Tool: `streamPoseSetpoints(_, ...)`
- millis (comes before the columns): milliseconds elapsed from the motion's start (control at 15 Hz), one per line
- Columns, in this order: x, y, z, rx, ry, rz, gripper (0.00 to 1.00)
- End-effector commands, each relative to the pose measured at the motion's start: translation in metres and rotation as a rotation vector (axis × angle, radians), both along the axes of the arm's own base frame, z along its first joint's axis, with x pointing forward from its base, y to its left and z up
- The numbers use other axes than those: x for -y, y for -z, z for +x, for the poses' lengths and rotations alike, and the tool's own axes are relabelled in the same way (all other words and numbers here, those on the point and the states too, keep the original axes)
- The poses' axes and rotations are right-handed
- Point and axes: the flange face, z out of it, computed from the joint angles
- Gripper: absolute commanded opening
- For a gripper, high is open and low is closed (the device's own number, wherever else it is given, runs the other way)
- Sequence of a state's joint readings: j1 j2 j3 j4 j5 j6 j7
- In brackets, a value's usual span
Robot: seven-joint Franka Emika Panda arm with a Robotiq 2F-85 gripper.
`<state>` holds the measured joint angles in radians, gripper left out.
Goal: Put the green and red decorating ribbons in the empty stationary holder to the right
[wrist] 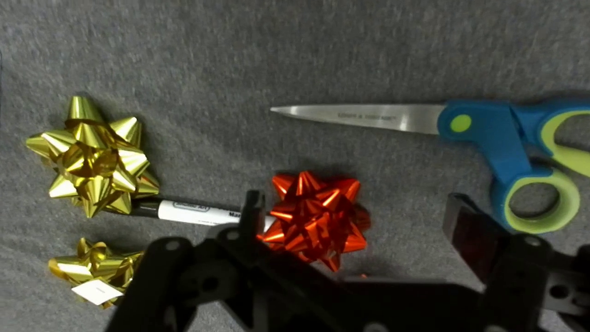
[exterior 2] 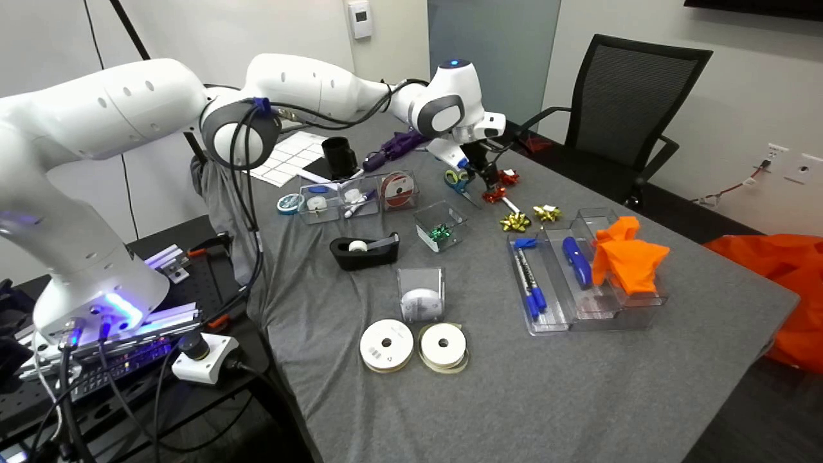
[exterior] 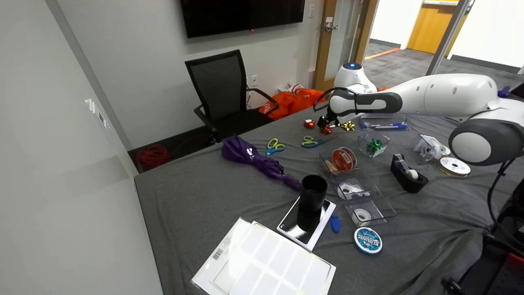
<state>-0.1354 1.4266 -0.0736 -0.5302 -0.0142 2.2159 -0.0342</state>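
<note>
A red bow lies on the grey cloth between my gripper's spread fingers, nearer the left finger in the wrist view. It shows in both exterior views. My gripper is open around it and holds nothing; its fingers are low over the table. Another red bow lies just beyond it, also in an exterior view; in the wrist view the gripper hides nearly all of it. The green bow sits inside a small clear holder, also seen in an exterior view.
A white marker lies beside the red bow, its end close to the left finger. Gold bows lie left and scissors right in the wrist view. A tape dispenser, clear trays and ribbon spools stand around.
</note>
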Motion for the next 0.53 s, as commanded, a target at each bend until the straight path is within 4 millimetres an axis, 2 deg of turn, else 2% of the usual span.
streamPoseSetpoints(0,0.0041,0.0063,0.0002,0.027,0.045,-0.018,1.00)
streamPoseSetpoints(467,0.0090,0.0116,-0.0006,0.051,0.136,-0.029,0.97)
